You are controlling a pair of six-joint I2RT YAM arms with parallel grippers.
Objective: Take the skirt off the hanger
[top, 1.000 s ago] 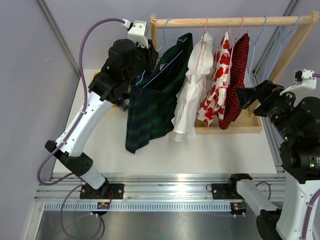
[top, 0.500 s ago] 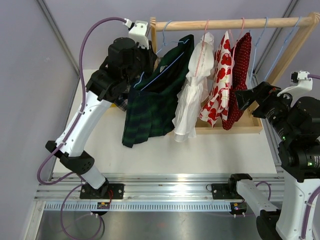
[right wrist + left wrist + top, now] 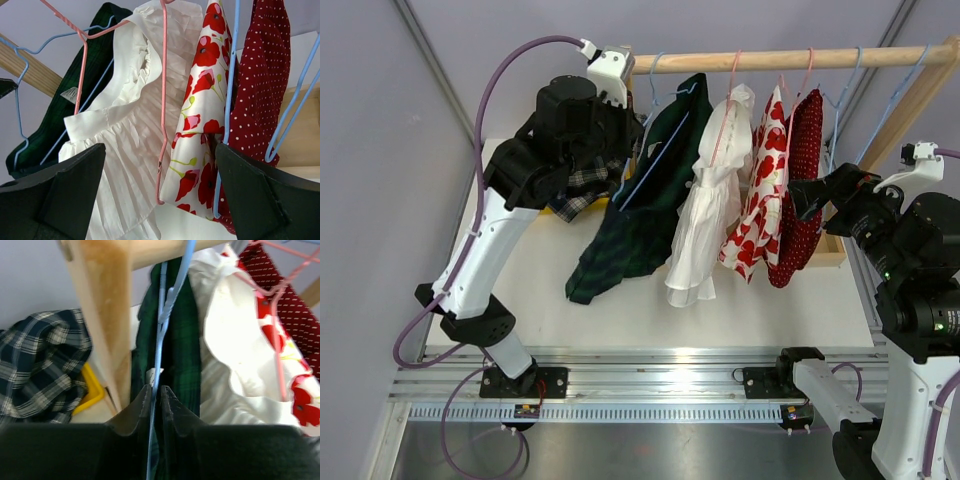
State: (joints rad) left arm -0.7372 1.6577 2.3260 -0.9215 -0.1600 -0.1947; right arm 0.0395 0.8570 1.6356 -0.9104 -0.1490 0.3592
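A dark green plaid skirt [image 3: 640,215] hangs on a blue wire hanger [image 3: 653,92] at the left end of the wooden rail [image 3: 790,55]. In the left wrist view, my left gripper [image 3: 155,388] is shut on the blue hanger's [image 3: 162,325] wire, with the skirt [image 3: 187,355] just behind its fingers. The skirt's hem swings out to the lower left. My right gripper [image 3: 159,150] stands wide open at the rack's right end [image 3: 810,195], facing the hanging clothes and touching none of them.
A white pleated garment [image 3: 705,220], a poppy-print one [image 3: 760,190] and a red dotted one [image 3: 802,170] hang further right on pink and blue hangers. A blue-and-white plaid cloth [image 3: 40,365] and a yellow piece [image 3: 92,390] lie beside the rack's wooden post [image 3: 100,315].
My left gripper has closed on the hanger wire and moved toward the front. The green skirt still slants to the lower left. The right arm has hardly moved.
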